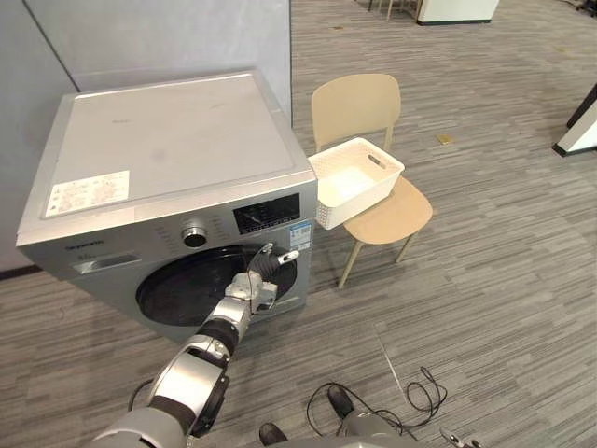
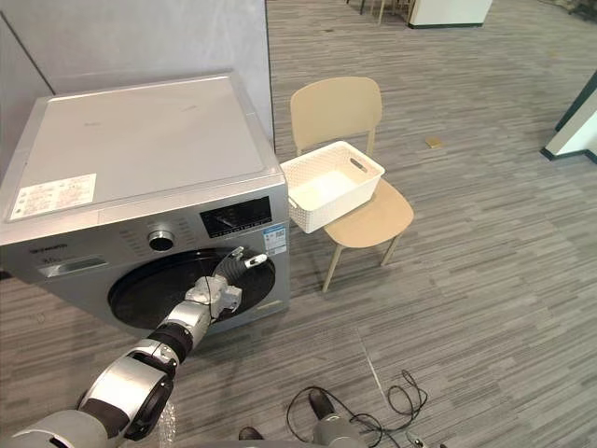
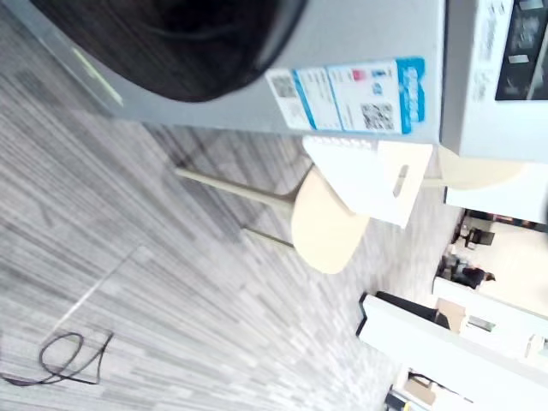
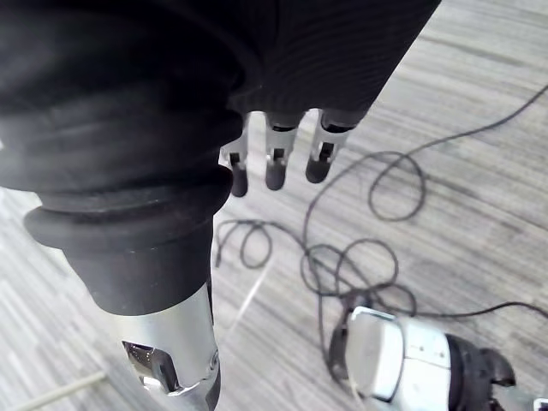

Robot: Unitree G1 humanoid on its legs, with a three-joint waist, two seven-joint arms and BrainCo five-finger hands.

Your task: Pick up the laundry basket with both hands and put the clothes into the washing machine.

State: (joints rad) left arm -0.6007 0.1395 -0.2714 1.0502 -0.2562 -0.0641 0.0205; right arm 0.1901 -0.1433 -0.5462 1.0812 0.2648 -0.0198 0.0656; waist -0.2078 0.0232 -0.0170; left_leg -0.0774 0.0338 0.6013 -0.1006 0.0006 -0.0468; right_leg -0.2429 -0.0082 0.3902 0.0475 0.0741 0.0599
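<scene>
While left hand (image 1: 264, 273) sits against right rim of dark round door (image 1: 187, 285) on silver washing machine (image 1: 168, 140), its fingers are spread open. Right hand (image 4: 276, 161) hangs over grey plank floor (image 1: 485, 280), fingers loose, holding nothing. White laundry basket (image 1: 354, 182) rests on tan chair (image 1: 392, 219) just right of machine, apart from both hands, bare white bottom showing. White sticker (image 1: 86, 193) on machine top, near left corner. Blue-and-white label (image 1: 299, 234) right of door, under dark display (image 1: 266, 213). Print on both too small to read.
</scene>
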